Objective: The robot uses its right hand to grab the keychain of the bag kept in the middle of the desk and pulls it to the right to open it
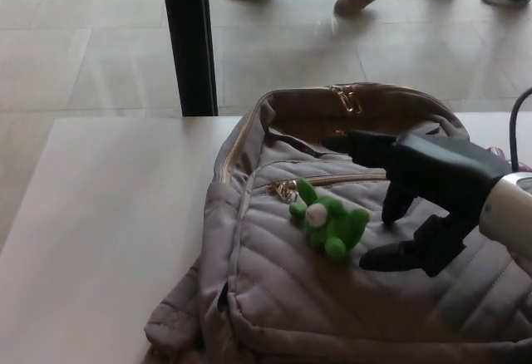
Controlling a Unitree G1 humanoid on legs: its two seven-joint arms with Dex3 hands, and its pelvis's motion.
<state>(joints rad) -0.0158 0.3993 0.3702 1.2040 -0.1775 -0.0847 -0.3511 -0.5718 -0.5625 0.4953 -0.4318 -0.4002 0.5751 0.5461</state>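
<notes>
Grey quilted bag [332, 281] lies on white desk [108, 239] — green plush keychain [328, 221] on its front pocket zipper. Right hand [424, 189] just beside keychain, fingers spread, holding nothing.

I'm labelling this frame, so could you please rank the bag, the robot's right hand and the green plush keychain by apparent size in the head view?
1. Grey quilted bag, largest by far.
2. Right hand, though it sits nearer the camera.
3. Green plush keychain, smallest.
</notes>
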